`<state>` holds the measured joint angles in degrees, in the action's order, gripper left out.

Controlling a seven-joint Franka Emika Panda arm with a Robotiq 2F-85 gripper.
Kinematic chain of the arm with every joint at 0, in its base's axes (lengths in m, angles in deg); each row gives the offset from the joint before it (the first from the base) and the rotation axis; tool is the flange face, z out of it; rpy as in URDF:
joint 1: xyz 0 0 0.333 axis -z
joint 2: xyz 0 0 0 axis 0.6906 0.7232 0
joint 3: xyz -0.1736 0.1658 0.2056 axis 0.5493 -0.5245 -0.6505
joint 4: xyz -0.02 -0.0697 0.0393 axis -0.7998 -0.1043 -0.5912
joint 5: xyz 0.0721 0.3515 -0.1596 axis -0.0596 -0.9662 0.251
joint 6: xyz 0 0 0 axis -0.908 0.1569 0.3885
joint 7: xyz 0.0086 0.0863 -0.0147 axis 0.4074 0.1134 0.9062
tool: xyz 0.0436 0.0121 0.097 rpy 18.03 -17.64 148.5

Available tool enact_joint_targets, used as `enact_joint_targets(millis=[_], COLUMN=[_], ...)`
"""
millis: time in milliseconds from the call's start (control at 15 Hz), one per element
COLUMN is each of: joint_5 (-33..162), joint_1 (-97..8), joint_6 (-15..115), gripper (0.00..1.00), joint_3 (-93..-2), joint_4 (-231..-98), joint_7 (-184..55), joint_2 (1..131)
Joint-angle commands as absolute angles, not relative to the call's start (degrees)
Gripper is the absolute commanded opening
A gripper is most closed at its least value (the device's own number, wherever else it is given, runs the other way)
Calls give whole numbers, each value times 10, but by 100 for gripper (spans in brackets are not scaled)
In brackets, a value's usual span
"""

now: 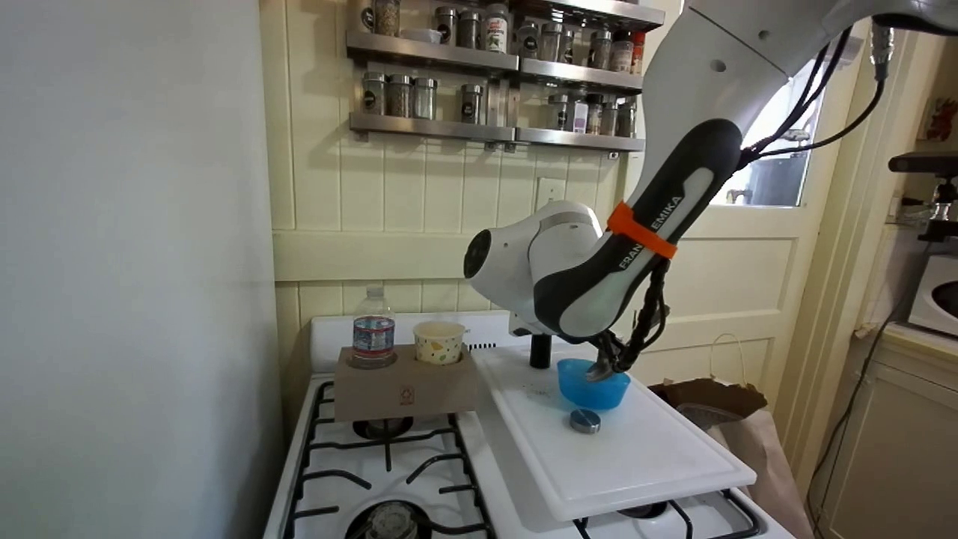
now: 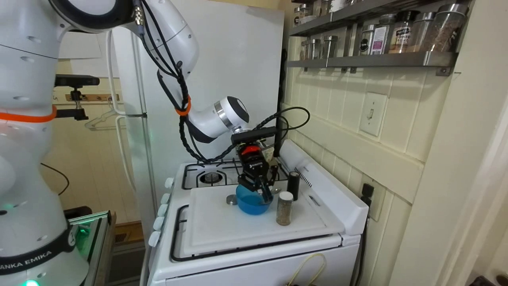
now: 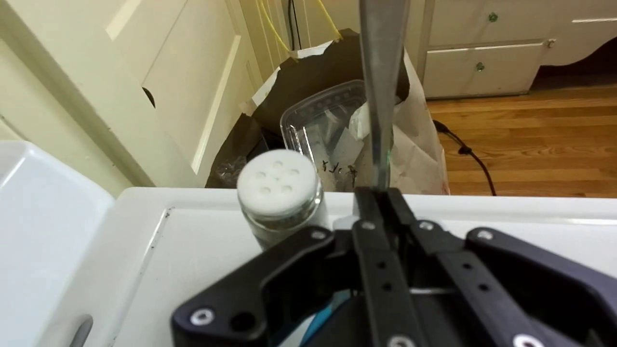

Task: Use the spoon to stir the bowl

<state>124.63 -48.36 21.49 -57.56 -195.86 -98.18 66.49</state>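
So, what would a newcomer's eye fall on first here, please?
Probably the big white arm stretched over the stove, its gripper shut on the spoon. Next, the bright blue bowl on the white board, close to the gripper. The jars on the metal wall shelves might follow.

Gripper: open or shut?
Gripper shut on the spoon: in the wrist view, its fingertips nearly meet, spoon metal between.

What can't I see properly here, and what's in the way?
Spoon: upper end cut off by the wrist view's top edge.
Blue bowl: mostly hidden behind the claw in the wrist view.
Paper bag: bottom hidden by the white board in the wrist view.
Shelf jars: most writing too small to read in an exterior view.
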Motion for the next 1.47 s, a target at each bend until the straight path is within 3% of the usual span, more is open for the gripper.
enact_joint_targets(millis=[0, 733, 1400], joint_5=[1265, 1204, 1186], joint_1=[-491, -488, -498], joint_6=[219, 257, 131], gripper=[2, 2, 2], joint_3=[-581, -615, -599], joint_4=[-1938, -1938, -1937], joint_7=[-963, -1071, -1086], joint_2=[687, 685, 676])
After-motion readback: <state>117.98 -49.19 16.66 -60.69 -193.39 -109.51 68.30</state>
